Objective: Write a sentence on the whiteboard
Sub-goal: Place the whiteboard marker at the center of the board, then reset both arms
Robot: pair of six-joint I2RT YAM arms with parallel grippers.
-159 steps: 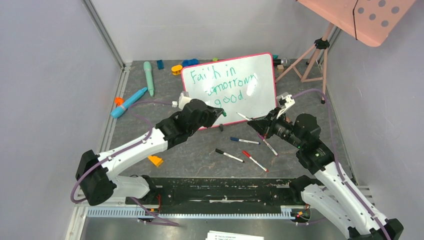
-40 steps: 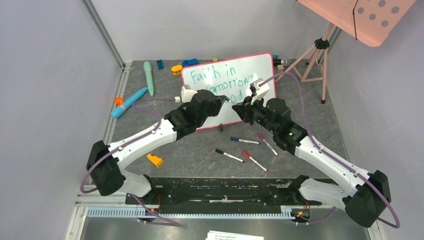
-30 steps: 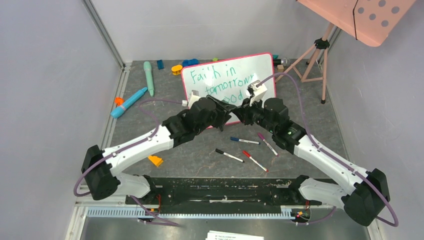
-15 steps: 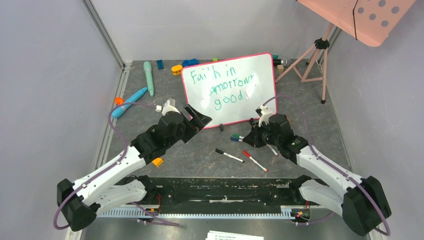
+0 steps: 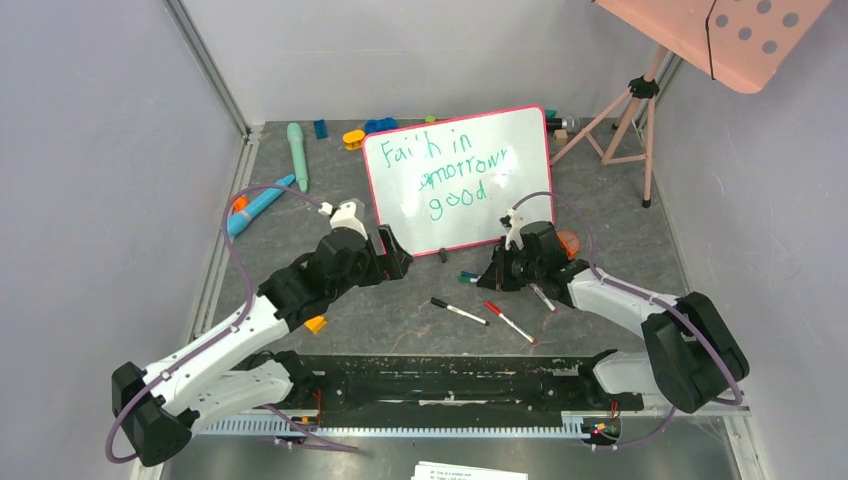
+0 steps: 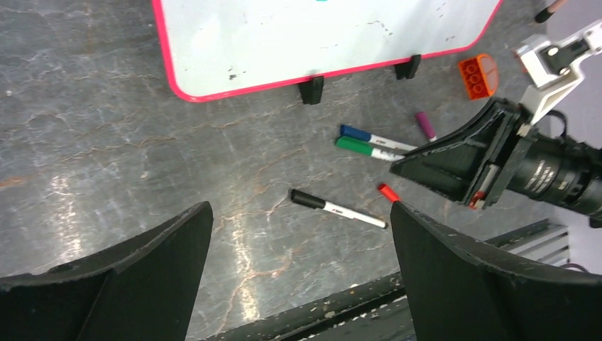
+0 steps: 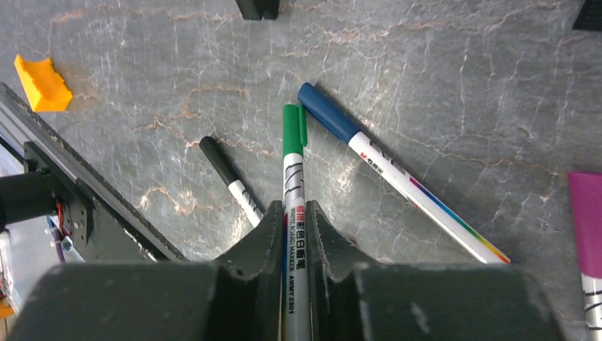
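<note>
Right end effector (image 7: 289, 217) clenched green marker (image 7: 292, 153), axis flat along worktop (image 7: 461, 106), whiteboard (image 5: 520, 195) beyond cap end; left end effector (image 6: 298, 213) released, empty

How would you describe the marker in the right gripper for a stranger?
Find the whiteboard; markers lie on the table before its near edge. The right gripper pinches the green marker, beside the blue marker. No other cap is green.

Right claw (image 5: 489, 278) pinches a green marker (image 5: 468, 277) low over the table (image 5: 400, 310); left claw (image 5: 392, 253) gapes. Beyond both stands the whiteboard (image 5: 522, 198) with its green sentence (image 5: 452, 170).
</note>
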